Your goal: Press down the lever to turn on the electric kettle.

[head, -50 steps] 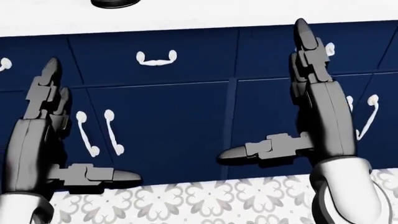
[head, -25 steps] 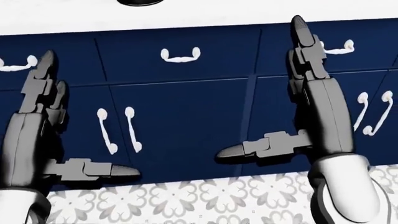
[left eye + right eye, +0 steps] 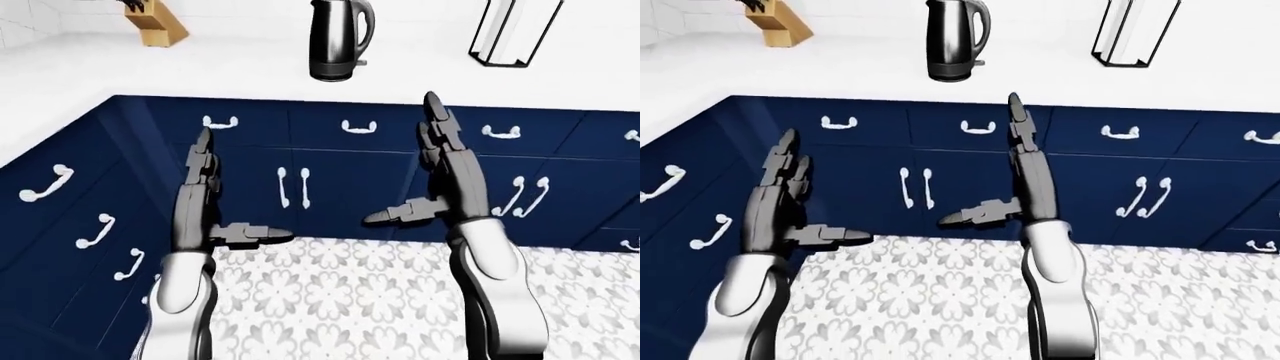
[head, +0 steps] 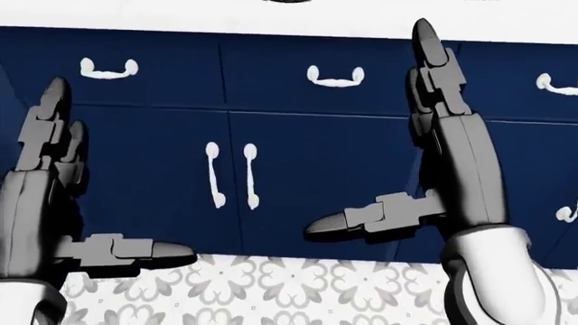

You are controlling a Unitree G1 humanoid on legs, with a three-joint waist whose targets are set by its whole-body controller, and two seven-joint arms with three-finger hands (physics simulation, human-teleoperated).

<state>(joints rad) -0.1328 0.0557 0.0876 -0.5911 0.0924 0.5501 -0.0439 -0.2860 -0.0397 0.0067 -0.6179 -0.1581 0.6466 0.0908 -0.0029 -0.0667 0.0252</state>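
Observation:
A dark steel electric kettle [image 3: 338, 39] stands on the white counter [image 3: 420, 79] at the top of the left-eye view, its handle on the right; the lever is too small to make out. My left hand [image 3: 215, 199] is held up open, fingers straight, thumb pointing right, well below the counter. My right hand [image 3: 425, 169] is open too, fingers up and thumb pointing left, below and right of the kettle. Neither hand touches anything. The head view shows both hands, left hand [image 4: 81, 203] and right hand [image 4: 398, 156], against the cabinet doors.
Navy cabinets with white handles [image 3: 292, 187] run under the counter and along the left wall. A wooden knife block [image 3: 158, 26] sits at top left, a black-framed stand [image 3: 510, 34] at top right. Patterned grey floor tiles [image 3: 340, 300] lie below.
The whole head view has shifted: cabinet handles slid to the right and the counter edge rose, so the camera turned left. Both hands keep nearly the same open pose.

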